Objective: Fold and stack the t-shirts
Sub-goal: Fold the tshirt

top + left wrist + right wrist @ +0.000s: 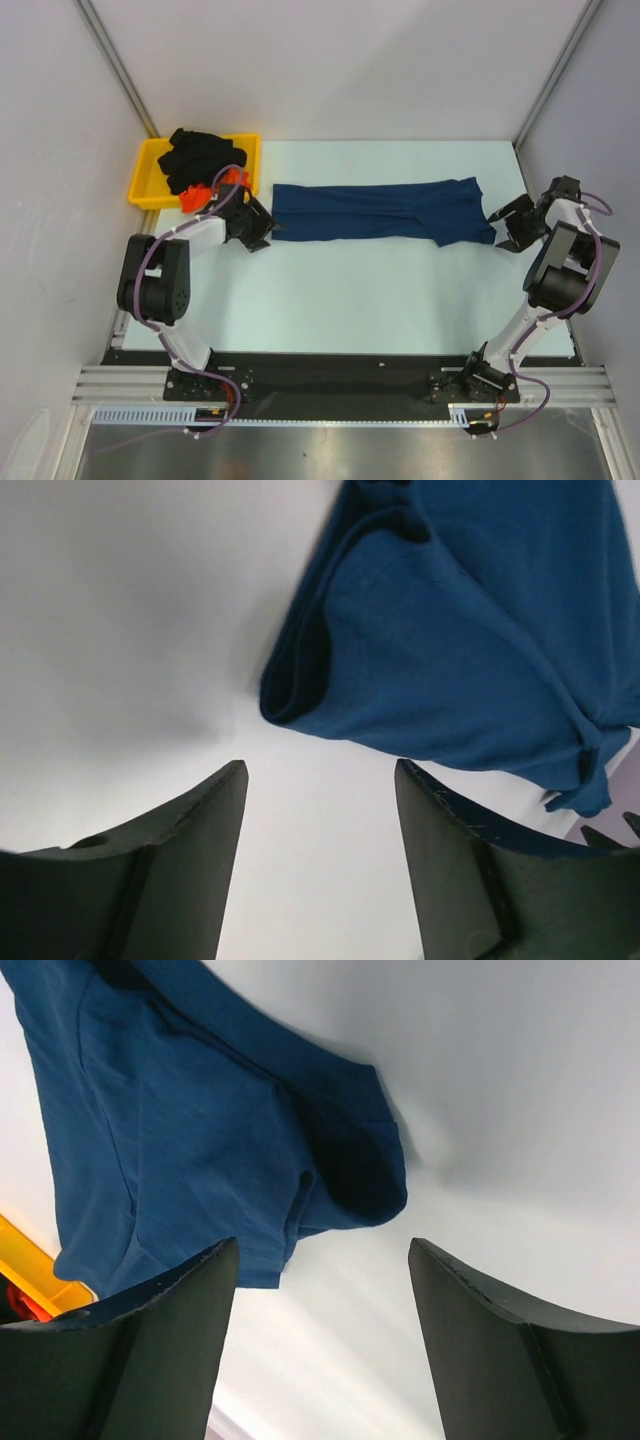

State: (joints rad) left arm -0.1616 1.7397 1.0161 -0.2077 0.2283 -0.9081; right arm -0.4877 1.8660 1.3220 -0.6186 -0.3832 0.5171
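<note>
The navy t-shirt (pixel 385 212) lies in a long folded band across the table (pixel 380 300), an arm at each end; left gripper (pixel 262 232) and right gripper (pixel 505 225) are spread and empty, likely lining up the next fold, with the black t-shirt (pixel 200 158) heaped in the yellow tray (pixel 145 178)

Soft matt navy cloth t-shirt (pixel 385 211), smooth pale matt counter (pixel 380 290), glossy yellow plastic tray (pixel 150 175), crumpled black cloth (pixel 200 155), matt black end effector fingers (pixel 180 860).
</note>
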